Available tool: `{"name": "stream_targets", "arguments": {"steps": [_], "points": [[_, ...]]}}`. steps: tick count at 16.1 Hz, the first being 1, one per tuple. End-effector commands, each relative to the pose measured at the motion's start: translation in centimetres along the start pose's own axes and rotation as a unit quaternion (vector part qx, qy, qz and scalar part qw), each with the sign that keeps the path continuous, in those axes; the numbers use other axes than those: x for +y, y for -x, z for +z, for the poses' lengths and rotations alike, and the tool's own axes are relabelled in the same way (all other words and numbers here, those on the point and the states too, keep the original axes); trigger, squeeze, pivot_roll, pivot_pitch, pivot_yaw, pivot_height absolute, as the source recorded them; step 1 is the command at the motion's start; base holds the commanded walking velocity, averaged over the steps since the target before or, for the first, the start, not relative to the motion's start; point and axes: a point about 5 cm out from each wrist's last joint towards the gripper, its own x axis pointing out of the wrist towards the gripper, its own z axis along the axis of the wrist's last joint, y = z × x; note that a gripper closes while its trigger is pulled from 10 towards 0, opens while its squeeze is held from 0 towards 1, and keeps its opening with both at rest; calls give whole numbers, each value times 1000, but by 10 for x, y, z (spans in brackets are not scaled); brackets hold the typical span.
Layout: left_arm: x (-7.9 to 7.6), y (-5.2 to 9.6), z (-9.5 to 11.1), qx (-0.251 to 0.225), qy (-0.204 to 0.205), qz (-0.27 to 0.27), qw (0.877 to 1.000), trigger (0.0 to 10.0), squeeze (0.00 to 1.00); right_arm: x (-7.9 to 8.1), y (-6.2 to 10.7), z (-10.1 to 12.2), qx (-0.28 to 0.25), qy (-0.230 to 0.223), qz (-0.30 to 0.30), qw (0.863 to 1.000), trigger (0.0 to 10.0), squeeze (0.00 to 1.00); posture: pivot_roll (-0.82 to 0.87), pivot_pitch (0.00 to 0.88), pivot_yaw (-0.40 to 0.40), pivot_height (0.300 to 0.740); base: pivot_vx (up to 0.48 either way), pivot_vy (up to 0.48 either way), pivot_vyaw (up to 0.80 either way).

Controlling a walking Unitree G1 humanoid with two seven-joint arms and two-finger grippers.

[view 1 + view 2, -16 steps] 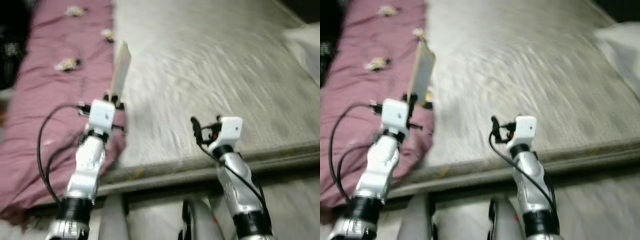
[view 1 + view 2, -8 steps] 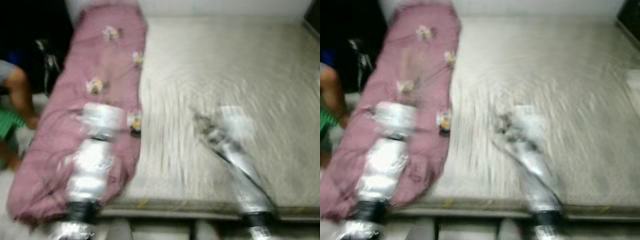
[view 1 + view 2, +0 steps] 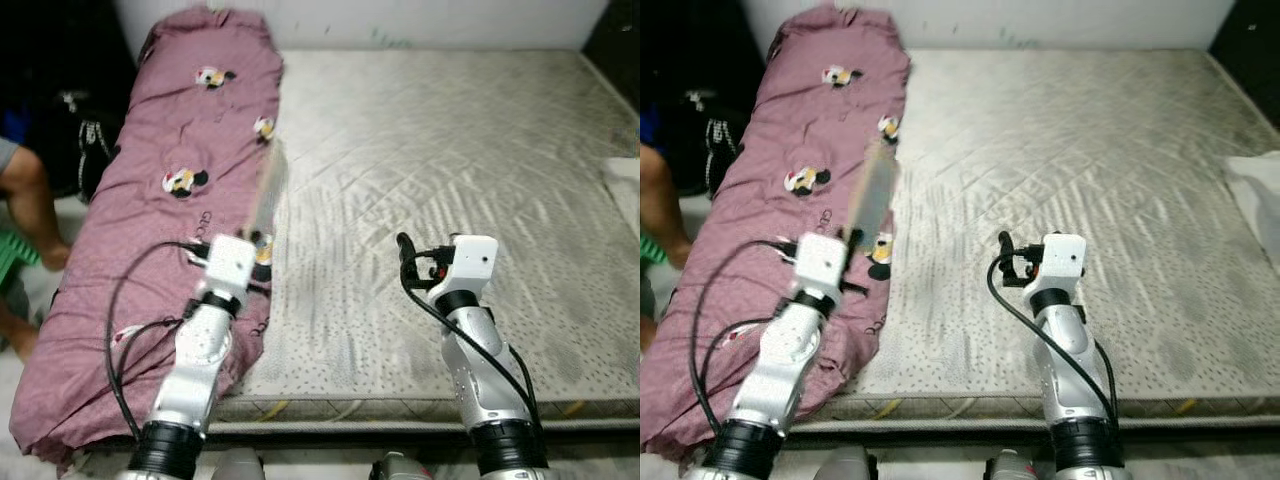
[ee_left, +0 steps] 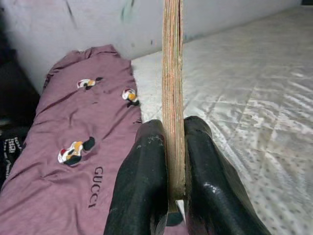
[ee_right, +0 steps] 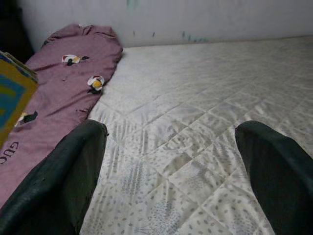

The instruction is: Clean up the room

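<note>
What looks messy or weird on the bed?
The pink blanket lies bunched in a long heap along the left edge of the bare mattress, spilling over its side instead of being spread out. The left gripper pinches a thin book upright above it. The right gripper is open and empty.

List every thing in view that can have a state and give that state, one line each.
left gripper: shut on the book, raised above the bed's edge.
book: closed, held upright, edge-on.
right gripper: open, holding nothing, over the mattress.
purple blanket: laid out lengthwise along the mattress's left side.
mattress: bare, quilted top uncovered.
white cloth: crumpled at the mattress's right edge.
</note>
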Motion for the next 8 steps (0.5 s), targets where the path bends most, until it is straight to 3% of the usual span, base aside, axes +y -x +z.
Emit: {"name": "stream_targets", "arguments": {"steps": [1,7,8], "points": [[8,0,5,-15,2,11,1000,10000,0,-1,2,-2,0,1,-4,1000,10000,0,-7,25,11,740,0,0,0],[13,-11,9,-21,2,14,1000,10000,0,1,0,0,-3,12,-7,1000,10000,0,-12,32,9,740,0,0,0],[14,-13,11,-24,1,17,1000,10000,0,1,0,0,-4,16,-8,1000,10000,0,-14,30,7,740,0,-285,0]]}}
